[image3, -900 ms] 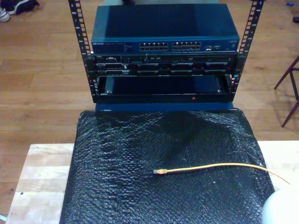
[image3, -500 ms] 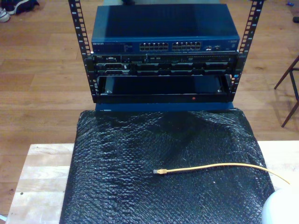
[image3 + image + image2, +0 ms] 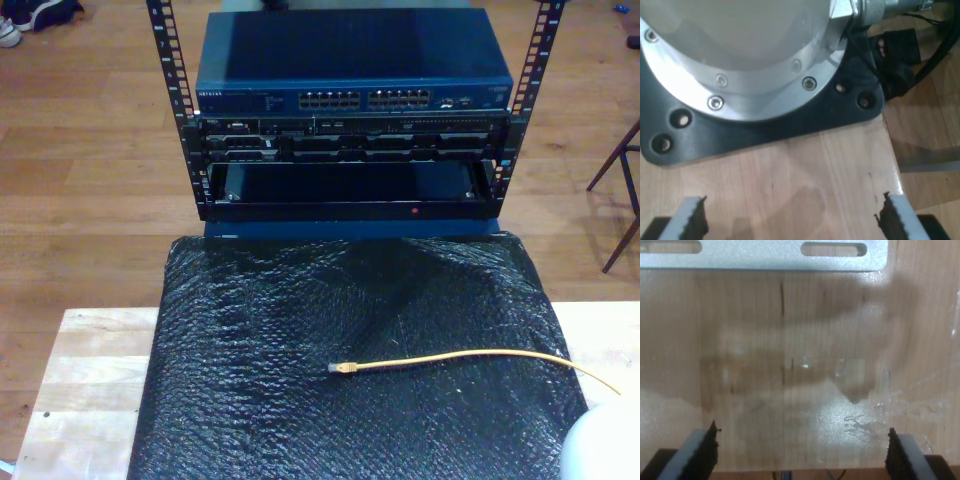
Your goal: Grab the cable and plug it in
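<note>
Closest to you, my first gripper (image 3: pixel 790 220) hangs over bare pale wood with its jaws spread wide and nothing between them, a round metal flange on a black base plate (image 3: pixel 765 130) just ahead of it. My second gripper (image 3: pixel 802 455) is likewise spread wide and empty above the wooden tabletop (image 3: pixel 790 380), with a slotted metal bracket (image 3: pixel 765 252) at the far edge of what it sees. In the exterior view, a white rounded arm part (image 3: pixel 600 450) sits at the lower right corner; you cannot tell which arm it belongs to. Beyond it, the cable (image 3: pixel 470 356) lies on the black bubble-wrap sheet (image 3: pixel 260 320), running in from the exterior view's right edge to its small plug (image 3: pixel 342 368) near the sheet's middle, well apart from both grippers as far as you can judge. Expect the cable to be light and limp, likely to flop behind any grip, and the plug small, hard and probably easy to crack at its latch. You would do best to pinch the jacket just behind the plug, so the tip stays steerable. Farthest off stands the rack (image 3: pixel 350 150), with the blue network switch (image 3: pixel 350 60) on top and its rows of ports (image 3: pixel 365 99) facing the sheet; that is the likely target.
</note>
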